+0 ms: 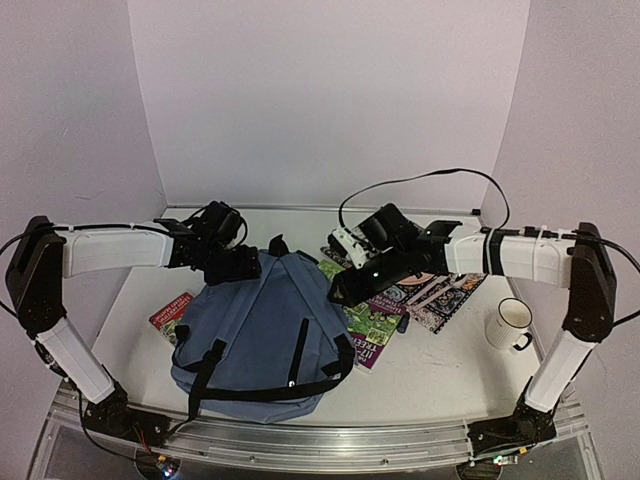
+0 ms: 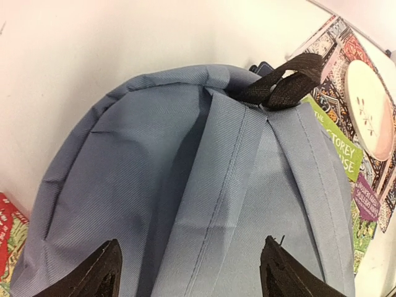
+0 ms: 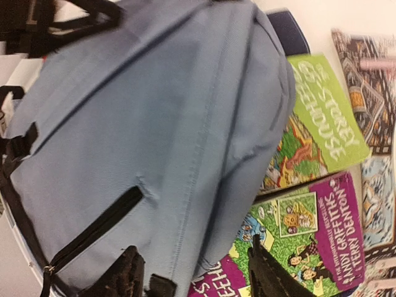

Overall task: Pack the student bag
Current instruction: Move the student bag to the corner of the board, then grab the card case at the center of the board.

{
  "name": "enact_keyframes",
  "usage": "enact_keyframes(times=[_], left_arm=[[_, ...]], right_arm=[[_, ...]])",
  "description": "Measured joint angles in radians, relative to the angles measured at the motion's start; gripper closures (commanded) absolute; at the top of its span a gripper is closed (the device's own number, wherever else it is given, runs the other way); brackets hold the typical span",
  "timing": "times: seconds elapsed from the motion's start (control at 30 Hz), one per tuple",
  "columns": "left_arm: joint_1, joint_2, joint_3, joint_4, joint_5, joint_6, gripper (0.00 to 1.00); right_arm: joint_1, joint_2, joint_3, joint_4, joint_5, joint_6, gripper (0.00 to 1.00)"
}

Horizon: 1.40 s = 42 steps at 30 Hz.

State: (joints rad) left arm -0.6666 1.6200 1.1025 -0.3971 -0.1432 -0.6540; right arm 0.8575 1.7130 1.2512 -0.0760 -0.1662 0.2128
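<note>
Though atop books (image 1: 375, 322), bag (image 1: 250, 320) interior hidden

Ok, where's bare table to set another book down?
Bare table opens in front of the purple book, between the student bag and the mug, and a strip runs along the back wall. Right of the bag is crowded with overlapping books.

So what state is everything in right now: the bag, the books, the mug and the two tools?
bag: lying flat, pocket zip looks shut.
green book: closed, flat, partly hidden by the bag.
purple book: closed, flat.
red book: closed, partly hidden by the bag.
mug: upright.
left tool: open, holding nothing.
right tool: open, holding nothing.
</note>
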Motion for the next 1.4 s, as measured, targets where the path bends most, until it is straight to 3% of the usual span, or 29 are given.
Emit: enact_keyframes(times=[0.17,0.33,0.53,0.63,0.8,1.03,1.23,1.4], left_arm=[[0.000,-0.036,-0.003,-0.023,-0.014,0.003,0.21],[0.000,-0.036,0.005,-0.045,-0.018,0.007,0.20],[0.010,-0.036,0.045,-0.067,-0.030,0.026,0.20],[0.020,-0.036,0.064,-0.076,-0.041,0.033,0.20],[0.041,-0.032,0.090,-0.087,-0.044,0.048,0.20],[0.050,0.057,0.231,-0.104,-0.029,0.101,0.20],[0.050,0.240,0.431,-0.126,0.020,0.194,0.20],[0.055,0.426,0.609,-0.172,0.059,0.290,0.21]], right_arm=[[0.000,0.099,-0.008,0.051,-0.023,0.047,0.40],[0.017,0.205,-0.001,0.119,-0.093,0.087,0.48],[0.080,0.312,0.138,0.126,-0.142,0.109,0.50],[0.125,0.348,0.206,0.151,-0.177,0.111,0.48],[0.174,0.353,0.243,0.184,-0.181,0.108,0.36],[0.108,0.186,0.074,0.189,-0.026,0.121,0.25],[-0.009,-0.035,-0.086,0.186,0.114,0.134,0.17],[-0.023,-0.091,-0.167,0.188,0.176,0.155,0.13]])
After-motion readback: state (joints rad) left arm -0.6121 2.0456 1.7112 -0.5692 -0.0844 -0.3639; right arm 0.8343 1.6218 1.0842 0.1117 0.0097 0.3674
